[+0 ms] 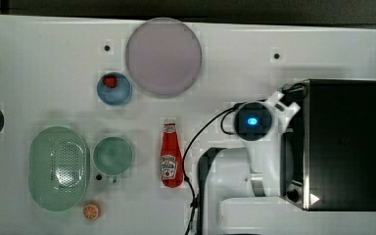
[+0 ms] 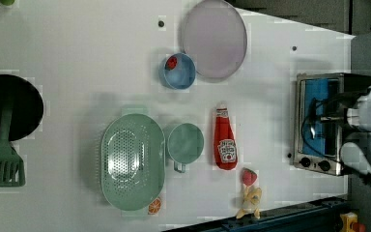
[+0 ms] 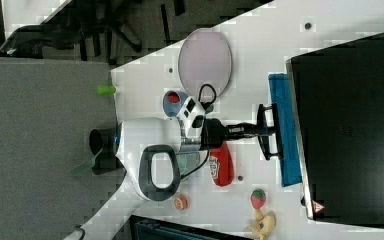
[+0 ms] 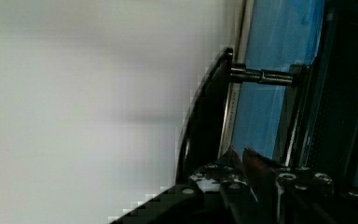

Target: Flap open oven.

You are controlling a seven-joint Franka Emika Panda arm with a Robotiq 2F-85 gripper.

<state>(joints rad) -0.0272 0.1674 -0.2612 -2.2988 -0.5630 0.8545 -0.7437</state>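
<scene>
Pincer (image 3: 269, 131) pinching the bar handle (image 3: 277, 131) of one oven (image 3: 350, 125); two knobs (image 2: 315, 164).

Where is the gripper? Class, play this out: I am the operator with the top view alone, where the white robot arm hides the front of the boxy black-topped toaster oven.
Observer: In the right view, the gripper is at the black bar handle of the oven.
Operator: What is the door made of?
Observer: The left view shows a blue-tinted glass door.
Operator: Is anything lying past my picture's lower edge?
Observer: Yes, a red strawberry and a yellow banana lie near the table's edge.
</scene>
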